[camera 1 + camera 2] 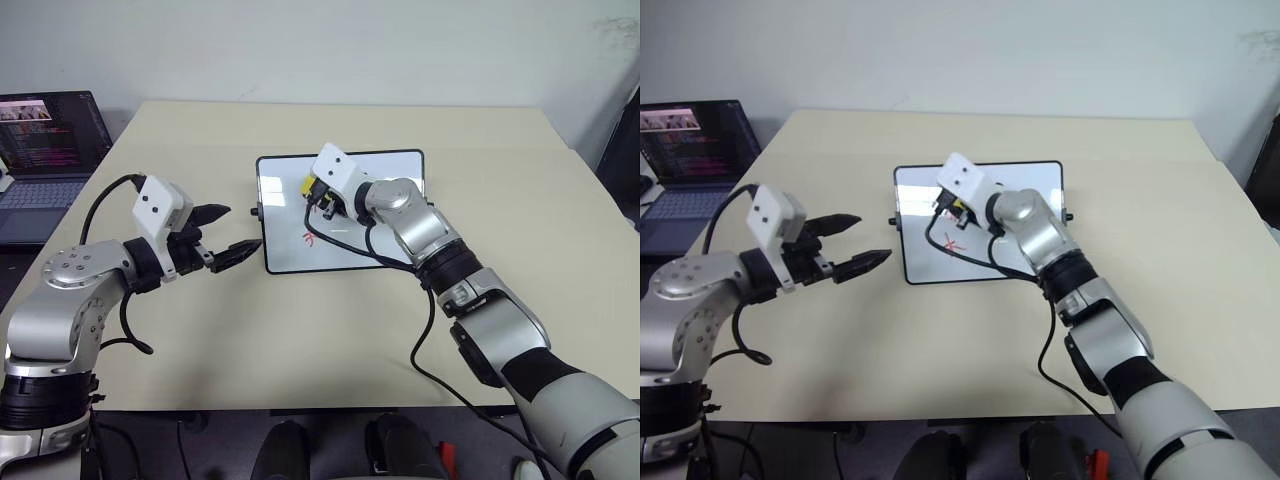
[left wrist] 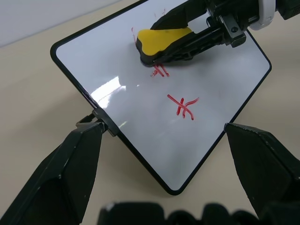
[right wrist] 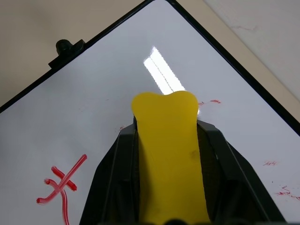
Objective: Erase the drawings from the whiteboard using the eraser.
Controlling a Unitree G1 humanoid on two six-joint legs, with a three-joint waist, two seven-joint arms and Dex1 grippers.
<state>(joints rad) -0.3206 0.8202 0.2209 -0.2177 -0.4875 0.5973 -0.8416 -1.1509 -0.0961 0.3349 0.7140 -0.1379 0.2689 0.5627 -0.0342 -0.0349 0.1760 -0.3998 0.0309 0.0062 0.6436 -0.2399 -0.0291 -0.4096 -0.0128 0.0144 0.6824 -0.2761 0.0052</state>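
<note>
The whiteboard (image 1: 385,225) lies flat on the table in front of me. My right gripper (image 1: 316,196) is shut on the yellow eraser (image 2: 161,40), whose black underside sits on the board's upper left part. A red crossed drawing (image 2: 184,105) stands bare on the board below the eraser, and a second red drawing (image 2: 160,70) pokes out from under the eraser's edge. Faint red smears (image 3: 208,102) remain beyond the eraser's tip. My left gripper (image 1: 240,228) hangs open just off the board's left short side, pointing at it, with nothing between its fingers.
An open laptop (image 1: 45,160) stands beyond the table's far left edge. A small black knob (image 3: 65,47) sticks out of the board's frame. Bare beige tabletop (image 1: 520,200) surrounds the board, with a wall behind the far edge.
</note>
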